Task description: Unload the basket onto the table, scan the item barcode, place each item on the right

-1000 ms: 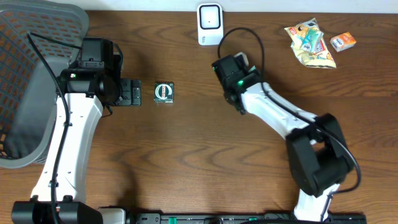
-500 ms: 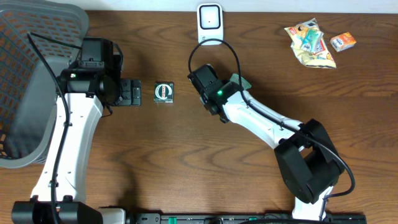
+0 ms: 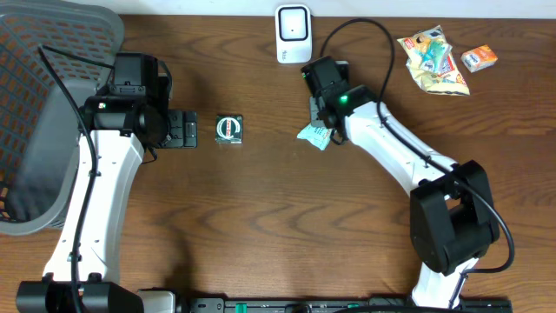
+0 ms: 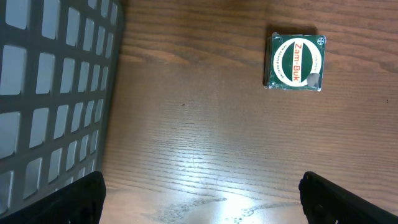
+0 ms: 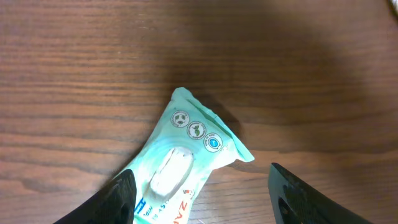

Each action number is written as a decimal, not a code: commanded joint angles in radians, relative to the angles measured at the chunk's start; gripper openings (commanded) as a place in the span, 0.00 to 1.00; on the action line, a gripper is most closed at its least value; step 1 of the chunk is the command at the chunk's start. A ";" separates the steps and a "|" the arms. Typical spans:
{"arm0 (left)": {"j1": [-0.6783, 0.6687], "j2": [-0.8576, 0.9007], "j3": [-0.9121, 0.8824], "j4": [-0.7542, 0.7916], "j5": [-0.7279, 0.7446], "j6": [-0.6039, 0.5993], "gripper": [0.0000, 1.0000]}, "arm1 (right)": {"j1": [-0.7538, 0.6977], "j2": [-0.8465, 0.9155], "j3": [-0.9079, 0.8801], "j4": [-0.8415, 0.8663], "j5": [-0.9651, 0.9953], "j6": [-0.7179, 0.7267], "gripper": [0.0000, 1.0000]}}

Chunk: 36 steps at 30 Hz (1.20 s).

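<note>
Here, your right gripper (image 5: 202, 186) hangs with jaws apart over the mint-green wipes packet (image 5: 186, 149). The packet lies flat on the surface (image 3: 261, 217) near the middle of the table, just short of the scanner (image 3: 293, 33), probably set there for a fresh hold. Your left gripper (image 4: 199, 193), spread wide, hovers near the Zam-Buk tin (image 4: 295, 62).

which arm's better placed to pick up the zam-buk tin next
Left. The left claw, open, hovers beside the Zam-Buk tin; the right claw is over the wipes pack, farther away.
</note>
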 commanded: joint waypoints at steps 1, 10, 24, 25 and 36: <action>0.000 0.006 -0.006 -0.001 -0.009 0.006 0.98 | -0.002 0.061 -0.003 0.002 -0.080 0.104 0.62; 0.000 0.006 -0.006 -0.001 -0.009 0.006 0.98 | -0.002 0.200 -0.003 0.009 -0.103 0.182 0.55; 0.000 0.006 -0.006 -0.001 -0.009 0.006 0.98 | 0.000 0.167 0.146 0.023 -0.153 -0.123 0.01; 0.000 0.006 -0.006 -0.001 -0.009 0.006 0.97 | 0.000 0.167 0.169 0.023 -0.153 -0.138 0.01; 0.000 0.006 -0.006 -0.001 -0.009 0.006 0.98 | -0.020 0.169 0.255 0.352 -0.292 -0.277 0.01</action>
